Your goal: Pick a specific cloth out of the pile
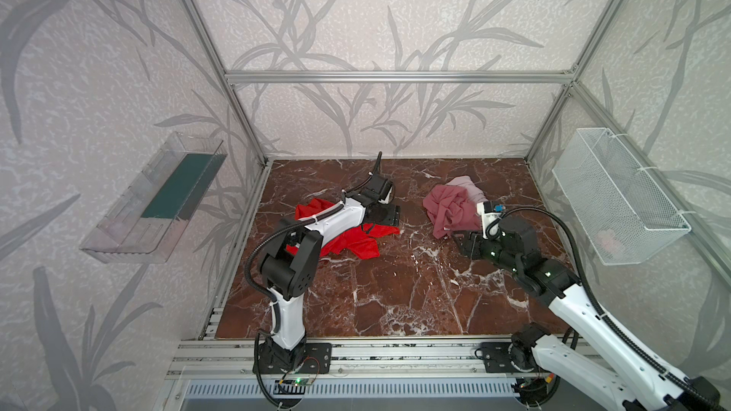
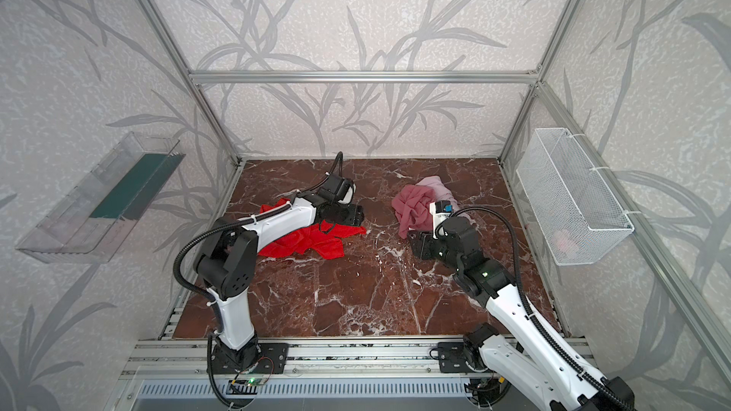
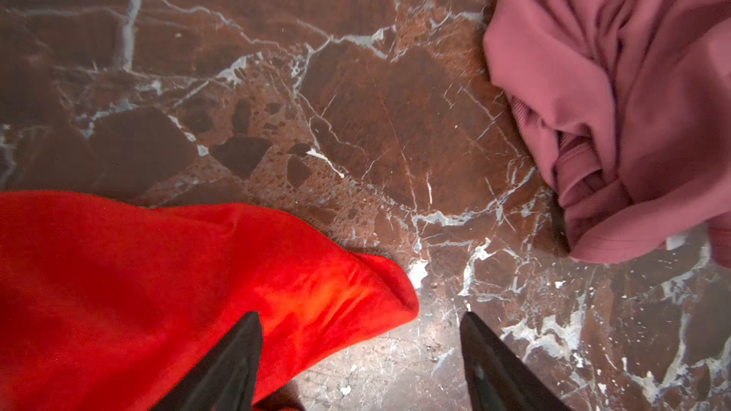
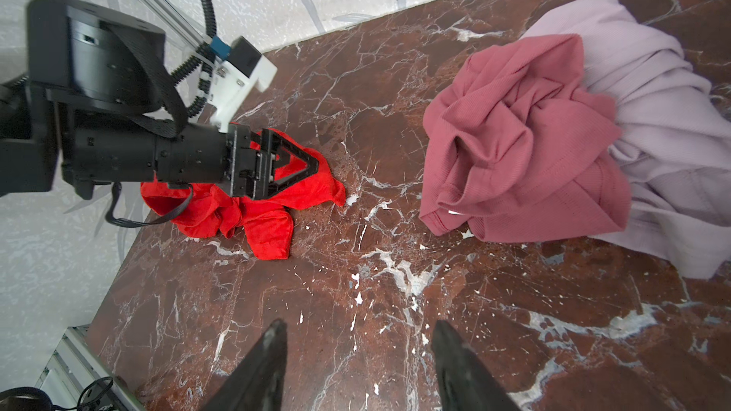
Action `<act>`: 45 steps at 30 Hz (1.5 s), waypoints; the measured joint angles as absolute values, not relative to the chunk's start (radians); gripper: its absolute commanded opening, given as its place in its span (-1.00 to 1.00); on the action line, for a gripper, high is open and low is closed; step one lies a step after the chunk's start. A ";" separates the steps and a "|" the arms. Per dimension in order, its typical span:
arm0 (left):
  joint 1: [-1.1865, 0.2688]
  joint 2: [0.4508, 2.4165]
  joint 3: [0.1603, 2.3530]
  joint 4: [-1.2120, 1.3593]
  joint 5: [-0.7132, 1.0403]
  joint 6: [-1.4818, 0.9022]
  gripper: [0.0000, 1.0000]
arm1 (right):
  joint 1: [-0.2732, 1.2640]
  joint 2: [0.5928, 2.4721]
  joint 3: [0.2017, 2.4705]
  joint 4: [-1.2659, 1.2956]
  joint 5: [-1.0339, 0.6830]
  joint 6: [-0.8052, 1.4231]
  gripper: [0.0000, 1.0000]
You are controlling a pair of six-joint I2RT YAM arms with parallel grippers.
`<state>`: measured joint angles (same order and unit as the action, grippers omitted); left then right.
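Checked the left pincer (image 3: 360,320) first: spread wide, nothing clamped in it. Got one finger (image 3: 233,357) hanging over the corner of the red cloth (image 3: 158,290) and its twin over bare marble table (image 3: 395,132). Can't tell whether that first finger actually touches the fabric.

Found the red cloth crumpled on the table, right under the left pincer and trailing back beneath its wrist and forearm, so partly hidden in both top views. One corner reaching under the gap between the spread fingers. Sitting on its own, well apart from the pile (image 1: 451,211), with a strip of bare marble between.

Spotted the pile out ahead of the left pincer's tips, off to one side. Two pieces showing in it, a dusty pink cloth (image 4: 514,144) bunched up on top of a pale pink cloth (image 4: 652,132).

Then the right pincer (image 4: 360,324): roughly half open, nothing in it either, only marble between the fingers. Hanging high over the table, near the pile's front edge but not touching, going by the wrist view. Pile ahead of it to one side, red cloth ahead on the opposite side.
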<state>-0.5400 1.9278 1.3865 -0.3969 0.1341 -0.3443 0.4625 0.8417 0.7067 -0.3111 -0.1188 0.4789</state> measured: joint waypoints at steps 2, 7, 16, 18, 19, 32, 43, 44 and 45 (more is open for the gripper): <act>-0.540 1.955 1.386 -0.398 0.139 -0.344 0.50 | 0.463 0.842 0.707 -0.311 -0.123 0.479 0.18; -0.547 2.003 1.387 -0.405 0.147 -0.344 0.50 | 0.462 0.842 0.707 -0.311 -0.131 0.479 0.18; -0.556 2.051 1.419 -0.427 0.123 -0.343 0.19 | 0.461 0.842 0.707 -0.302 -0.134 0.482 0.18; -0.556 2.056 1.421 -0.427 0.110 -0.343 -0.08 | 0.461 0.842 0.707 -0.299 -0.137 0.482 0.18; -0.555 2.057 1.421 -0.429 0.100 -0.342 -0.24 | 0.461 0.842 0.707 -0.298 -0.139 0.482 0.18; -0.556 2.043 1.421 -0.456 0.070 -0.333 -1.00 | 0.457 0.830 0.707 -0.299 -0.139 0.482 0.18; -0.556 1.894 1.589 -0.514 0.122 -0.310 -1.00 | 0.457 0.844 0.707 -0.295 -0.141 0.488 0.17; -0.556 1.883 1.606 -0.513 0.128 -0.308 -1.00 | 0.457 0.845 0.707 -0.294 -0.141 0.489 0.17; -0.556 1.871 1.620 -0.513 0.131 -0.306 -1.00 | 0.457 0.846 0.707 -0.291 -0.142 0.490 0.17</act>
<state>-0.5556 1.8713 1.6203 -0.5129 0.1310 -0.3058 0.4568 0.8455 0.7067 -0.2913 -0.1425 0.4900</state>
